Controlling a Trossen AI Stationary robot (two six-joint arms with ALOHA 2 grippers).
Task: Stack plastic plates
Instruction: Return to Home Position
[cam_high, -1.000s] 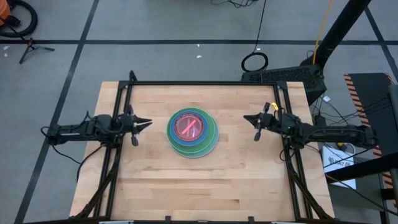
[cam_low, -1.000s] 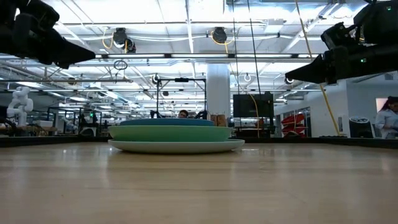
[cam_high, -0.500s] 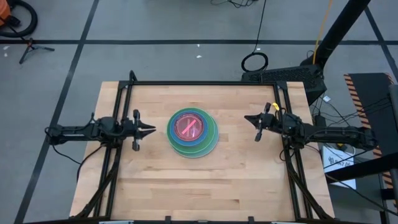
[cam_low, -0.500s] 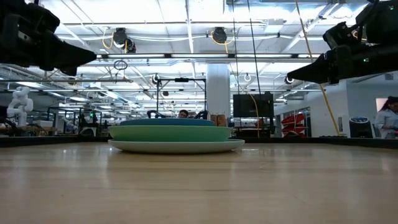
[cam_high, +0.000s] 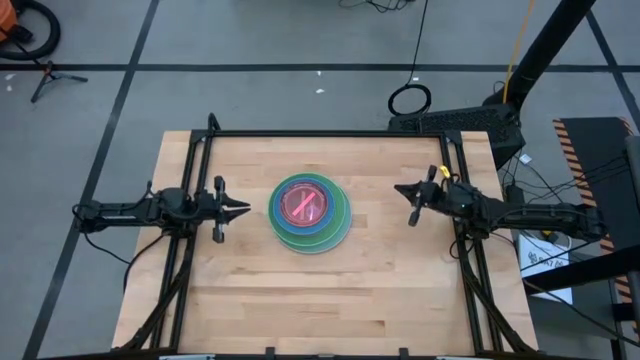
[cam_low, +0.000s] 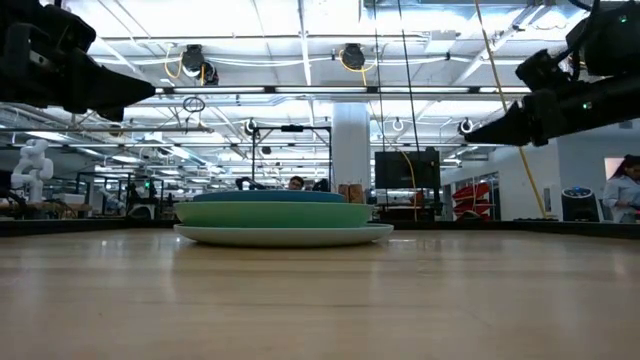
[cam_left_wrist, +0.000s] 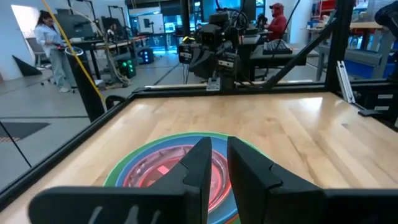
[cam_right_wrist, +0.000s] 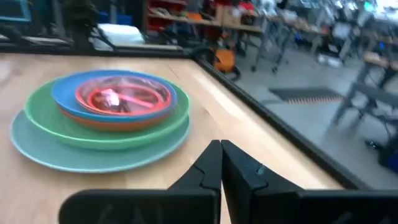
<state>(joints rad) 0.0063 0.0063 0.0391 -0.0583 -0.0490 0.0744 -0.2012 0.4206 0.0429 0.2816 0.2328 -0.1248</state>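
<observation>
Grey floor (cam_high: 250, 40) crossed by dark tape lines; ceiling strip lights (cam_low: 300, 90) above workbenches.

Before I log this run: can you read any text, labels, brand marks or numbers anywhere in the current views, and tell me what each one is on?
None can be read.
The pink plate atop the plate stack: a red mark, not readable lettering.
Sheet on the floor near the right arm: dark print, too small to read.
Room screens and signs behind the table: blurred.

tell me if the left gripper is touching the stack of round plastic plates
Apart. The high view shows bare wood between the left gripper and the stack of round plastic plates.
</observation>
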